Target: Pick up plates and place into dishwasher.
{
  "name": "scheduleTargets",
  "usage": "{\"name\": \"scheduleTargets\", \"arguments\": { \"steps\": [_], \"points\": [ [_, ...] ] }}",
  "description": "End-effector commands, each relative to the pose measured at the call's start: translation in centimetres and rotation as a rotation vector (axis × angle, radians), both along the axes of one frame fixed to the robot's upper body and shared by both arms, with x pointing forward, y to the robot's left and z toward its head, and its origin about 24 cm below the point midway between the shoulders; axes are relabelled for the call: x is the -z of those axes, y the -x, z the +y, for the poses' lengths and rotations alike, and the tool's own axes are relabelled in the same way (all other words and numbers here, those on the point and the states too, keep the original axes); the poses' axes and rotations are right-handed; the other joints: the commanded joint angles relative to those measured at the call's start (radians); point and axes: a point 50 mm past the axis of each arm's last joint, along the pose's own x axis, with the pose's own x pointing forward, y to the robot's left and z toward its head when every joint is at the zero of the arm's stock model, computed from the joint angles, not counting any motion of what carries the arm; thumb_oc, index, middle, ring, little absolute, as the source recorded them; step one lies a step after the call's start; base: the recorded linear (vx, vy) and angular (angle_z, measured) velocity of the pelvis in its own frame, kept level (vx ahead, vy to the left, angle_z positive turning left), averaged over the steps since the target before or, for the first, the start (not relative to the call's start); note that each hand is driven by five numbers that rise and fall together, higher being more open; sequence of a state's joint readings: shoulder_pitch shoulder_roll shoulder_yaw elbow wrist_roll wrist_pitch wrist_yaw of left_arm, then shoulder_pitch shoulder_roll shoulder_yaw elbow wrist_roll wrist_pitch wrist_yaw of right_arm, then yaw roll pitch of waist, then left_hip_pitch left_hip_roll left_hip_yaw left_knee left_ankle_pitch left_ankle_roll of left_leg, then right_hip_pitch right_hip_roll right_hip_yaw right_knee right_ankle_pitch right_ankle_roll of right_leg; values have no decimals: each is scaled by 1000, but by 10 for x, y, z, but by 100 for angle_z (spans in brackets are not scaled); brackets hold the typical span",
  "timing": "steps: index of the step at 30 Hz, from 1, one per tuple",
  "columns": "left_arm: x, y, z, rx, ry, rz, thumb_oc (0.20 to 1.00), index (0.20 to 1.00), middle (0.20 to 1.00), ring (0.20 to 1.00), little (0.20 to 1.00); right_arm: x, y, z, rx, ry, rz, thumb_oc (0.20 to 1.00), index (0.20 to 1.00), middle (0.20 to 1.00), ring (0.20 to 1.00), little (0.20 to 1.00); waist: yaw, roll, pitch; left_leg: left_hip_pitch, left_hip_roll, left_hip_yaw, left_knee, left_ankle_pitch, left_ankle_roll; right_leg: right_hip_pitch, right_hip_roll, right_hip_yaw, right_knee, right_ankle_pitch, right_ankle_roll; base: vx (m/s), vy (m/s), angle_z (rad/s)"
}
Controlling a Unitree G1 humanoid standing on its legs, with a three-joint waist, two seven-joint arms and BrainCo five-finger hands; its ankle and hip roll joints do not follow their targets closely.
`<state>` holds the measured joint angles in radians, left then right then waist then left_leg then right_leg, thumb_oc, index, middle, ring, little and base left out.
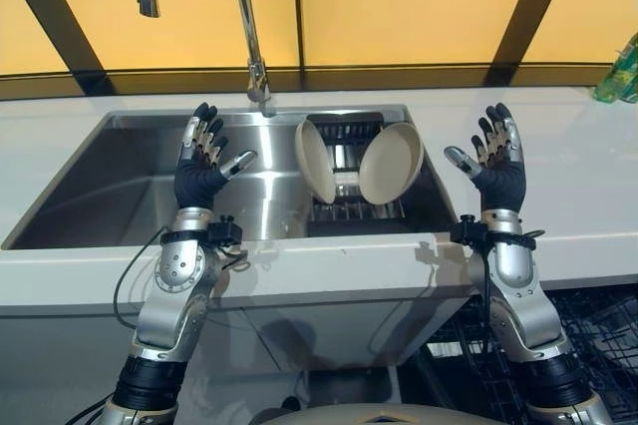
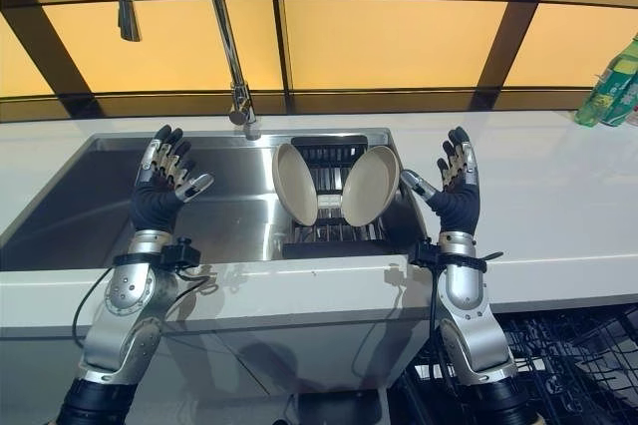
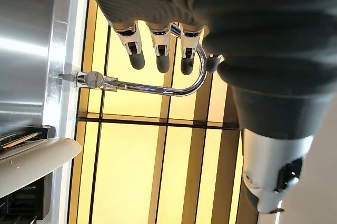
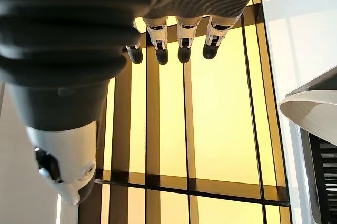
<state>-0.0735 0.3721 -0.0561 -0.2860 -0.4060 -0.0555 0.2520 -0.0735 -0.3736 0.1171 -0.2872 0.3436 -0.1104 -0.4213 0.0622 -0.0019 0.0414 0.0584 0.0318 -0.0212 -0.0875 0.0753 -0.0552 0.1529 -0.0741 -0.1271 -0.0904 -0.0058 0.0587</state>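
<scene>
Two beige plates stand on edge in a dark rack (image 1: 344, 208) at the right end of the steel sink (image 1: 150, 196): the left plate (image 1: 315, 162) and the right plate (image 1: 390, 164) lean apart. My left hand (image 1: 199, 161) is raised over the sink, left of the plates, fingers straight and spread, holding nothing. My right hand (image 1: 495, 161) is raised just right of the right plate, over the counter edge, also open and empty. The left plate's rim (image 3: 31, 163) shows in the left wrist view, the right plate's rim (image 4: 313, 111) in the right wrist view.
A tall chrome faucet (image 1: 244, 16) arches over the sink's back edge. White counter (image 1: 588, 196) surrounds the sink. A green bottle (image 1: 620, 71) stands at the far right. A black wire dishwasher rack (image 1: 598, 335) lies low at the right, below the counter front.
</scene>
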Motion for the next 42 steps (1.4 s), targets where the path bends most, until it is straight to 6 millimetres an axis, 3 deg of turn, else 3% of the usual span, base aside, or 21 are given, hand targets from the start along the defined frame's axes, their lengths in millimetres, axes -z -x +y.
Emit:
{"name": "scheduleTargets", "arguments": {
  "steps": [1, 5, 9, 11, 14, 22, 28, 42],
  "points": [
    [-20, 0, 10, -23, -90, -112, 1000, 1000, 1000, 1000, 1000, -22, 5, -3, -12, 11, -115, 1000, 1000, 1000, 1000, 1000, -10, -3, -43, 15, -7, -54, 0, -55, 38, -63, 25, 52, 13, 27, -16, -13, -99, -4],
    [-20, 0, 14, -46, -172, -115, 1000, 1000, 1000, 1000, 1000, -20, 5, -2, -29, 21, -104, 1000, 1000, 1000, 1000, 1000, -13, -5, -40, 14, 0, -51, 21, -53, 27, -62, 40, 62, 24, 19, -27, -3, -91, -5],
    [-22, -2, 21, -62, -321, -117, 1000, 1000, 1000, 1000, 1000, -22, 4, -6, -31, 43, -100, 1000, 1000, 1000, 1000, 1000, -11, -18, -13, -43, -24, -57, 191, -97, 18, -66, 40, 69, 64, 11, -43, 10, -58, -3],
    [-22, -3, 29, -86, -416, -120, 1000, 1000, 1000, 1000, 1000, -23, 3, -8, -25, 46, -100, 1000, 1000, 1000, 1000, 1000, -1, -17, 5, -73, -48, -112, 239, -91, 32, -78, 45, 90, 92, 11, -46, 22, 27, -12],
    [-26, -4, 40, -124, -538, -113, 1000, 1000, 1000, 1000, 1000, -24, -1, -7, -26, 59, -96, 1000, 1000, 1000, 1000, 1000, 15, -4, 9, -70, -62, -186, 176, -66, 46, -98, 48, 121, 111, 9, -45, 48, 122, -42],
    [-21, -14, 59, -184, -812, -18, 1000, 1000, 1000, 1000, 1000, -19, 0, -20, -27, 81, -29, 1000, 1000, 1000, 1000, 1000, -29, 23, -22, -32, -53, -145, 101, -63, 34, -99, 18, 133, 88, 9, -22, 118, 201, -17],
    [-18, -12, 74, -227, -1025, 9, 1000, 1000, 1000, 1000, 1000, -15, 2, -27, -34, 99, 10, 1000, 1000, 1000, 1000, 1000, -51, 43, -16, -13, -61, -117, 72, -72, 46, -118, -2, 154, 91, 16, 0, 117, 196, -9],
    [-35, -17, 76, -478, -1456, -308, 1000, 1000, 1000, 1000, 1000, -18, -4, -37, -48, 146, 4, 1000, 1000, 1000, 1000, 1000, -97, 61, 66, -55, -82, -59, 65, -88, 79, -215, -43, 218, 111, 47, 45, 1, 130, -12]
  ]
}}
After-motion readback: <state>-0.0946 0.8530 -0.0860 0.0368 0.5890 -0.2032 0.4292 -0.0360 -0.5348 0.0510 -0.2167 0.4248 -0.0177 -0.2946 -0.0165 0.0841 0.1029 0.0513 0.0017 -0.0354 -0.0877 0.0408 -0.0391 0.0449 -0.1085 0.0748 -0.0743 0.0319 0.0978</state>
